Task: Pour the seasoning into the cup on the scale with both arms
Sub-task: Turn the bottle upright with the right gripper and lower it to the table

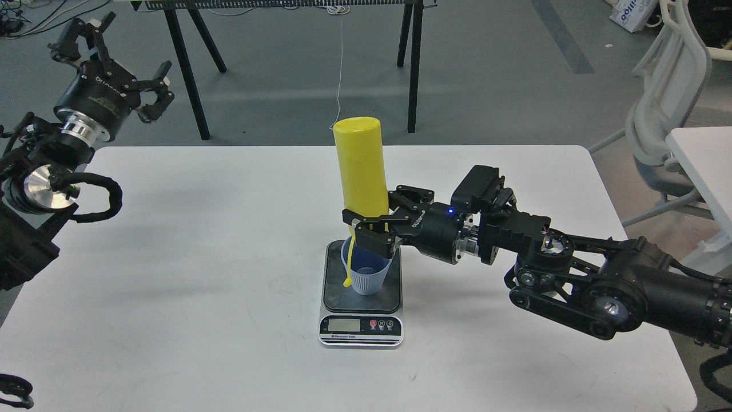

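Note:
The yellow seasoning bottle is held upside down, nozzle down, straight over the pale blue ribbed cup. Its nozzle is hidden behind the fingers at the cup's mouth. The tethered cap hangs on its strap outside the cup's left side. My right gripper is shut on the bottle's lower end. The cup stands on the dark platform of the scale, which has an LCD and three buttons in front. My left gripper is open and empty, raised at the far left beyond the table's back edge.
The white table carries only the scale and cup. Black trestle legs stand behind the table. A white chair and a second table's corner are at the right.

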You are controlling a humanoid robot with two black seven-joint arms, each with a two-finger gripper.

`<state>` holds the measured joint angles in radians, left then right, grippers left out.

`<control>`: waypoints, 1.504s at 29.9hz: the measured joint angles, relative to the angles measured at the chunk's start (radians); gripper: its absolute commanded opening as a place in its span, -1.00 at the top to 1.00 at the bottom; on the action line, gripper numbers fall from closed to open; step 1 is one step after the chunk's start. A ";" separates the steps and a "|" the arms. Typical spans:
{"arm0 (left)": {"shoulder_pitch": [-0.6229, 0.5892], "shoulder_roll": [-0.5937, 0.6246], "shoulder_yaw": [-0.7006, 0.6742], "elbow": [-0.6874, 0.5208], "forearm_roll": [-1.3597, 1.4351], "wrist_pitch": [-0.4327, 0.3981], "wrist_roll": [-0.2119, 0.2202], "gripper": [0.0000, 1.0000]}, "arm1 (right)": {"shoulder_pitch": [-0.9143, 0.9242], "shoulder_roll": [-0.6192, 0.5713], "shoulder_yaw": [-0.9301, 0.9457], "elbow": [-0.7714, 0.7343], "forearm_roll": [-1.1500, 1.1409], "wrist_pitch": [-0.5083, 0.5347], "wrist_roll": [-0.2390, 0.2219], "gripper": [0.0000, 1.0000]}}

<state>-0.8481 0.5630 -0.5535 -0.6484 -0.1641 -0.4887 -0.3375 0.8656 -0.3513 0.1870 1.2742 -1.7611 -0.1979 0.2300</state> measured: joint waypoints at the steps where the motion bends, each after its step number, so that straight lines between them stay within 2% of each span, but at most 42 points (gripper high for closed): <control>1: 0.000 0.001 0.000 0.000 0.000 0.000 0.000 -0.99 | 0.000 0.000 0.010 0.001 0.000 -0.001 0.000 0.51; 6: 0.000 0.003 -0.003 0.000 -0.001 0.000 -0.001 -0.99 | 0.000 -0.004 0.147 0.015 0.126 0.029 -0.003 0.51; 9: -0.004 0.002 -0.003 -0.001 -0.001 0.000 -0.001 -0.99 | 0.004 -0.023 0.226 0.017 0.353 0.095 -0.009 0.51; 18: -0.007 -0.008 0.008 -0.001 0.002 0.000 0.004 -0.99 | -0.025 -0.188 0.387 0.022 0.973 0.253 -0.017 0.55; 25: -0.012 -0.002 0.009 -0.001 0.004 0.000 0.031 -0.99 | -0.177 -0.306 0.403 0.017 1.650 0.511 -0.013 0.55; 28: -0.013 -0.002 0.009 -0.001 0.004 0.000 0.041 -0.99 | -0.280 -0.315 0.445 0.016 1.845 0.605 -0.004 0.55; 32: -0.013 -0.008 0.009 0.000 0.005 0.000 0.047 -0.99 | -0.469 -0.283 0.555 0.023 1.971 0.678 0.003 0.55; 39: -0.008 0.006 0.009 -0.015 0.006 0.000 0.047 -0.99 | -0.777 -0.087 0.702 0.026 2.046 0.686 0.004 0.52; 45: -0.004 0.017 0.011 -0.017 0.006 0.000 0.048 -0.99 | -0.863 0.060 0.736 0.022 2.046 0.686 -0.004 0.52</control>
<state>-0.8517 0.5805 -0.5430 -0.6653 -0.1579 -0.4887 -0.2899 0.0022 -0.2910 0.9225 1.2964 0.2850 0.4885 0.2257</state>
